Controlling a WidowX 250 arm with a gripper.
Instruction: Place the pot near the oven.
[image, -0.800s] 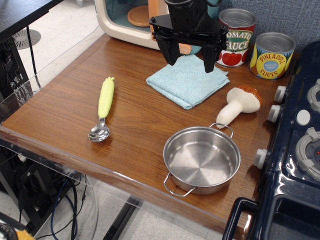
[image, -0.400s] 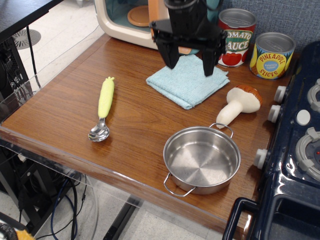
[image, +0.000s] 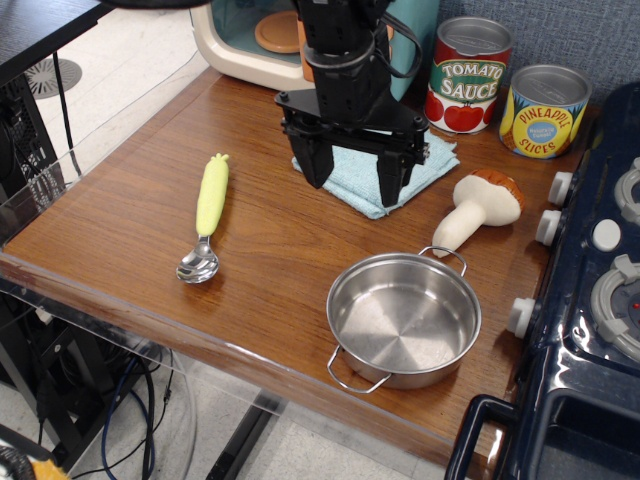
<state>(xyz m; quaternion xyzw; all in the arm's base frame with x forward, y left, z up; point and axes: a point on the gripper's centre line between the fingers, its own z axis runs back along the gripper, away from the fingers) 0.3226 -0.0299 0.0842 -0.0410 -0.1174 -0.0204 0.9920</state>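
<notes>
The shiny steel pot (image: 404, 319) with two wire loop handles sits near the table's front edge, right of centre, empty. The cream and teal oven (image: 260, 40) stands at the back, partly hidden by my arm. My black gripper (image: 352, 185) hangs open and empty above the blue cloth (image: 350, 176), behind and to the left of the pot, its two fingers wide apart and pointing down.
A spoon (image: 205, 217) with a yellow handle lies at the left. A toy mushroom (image: 478, 209) lies behind the pot. A tomato sauce can (image: 468, 75) and a pineapple can (image: 543, 110) stand at the back right. A dark navy stove (image: 585, 300) borders the right.
My gripper has moved toward the front and down, from above the cloth's back edge to over its front part, nearer the pot. The pot has not moved.
</notes>
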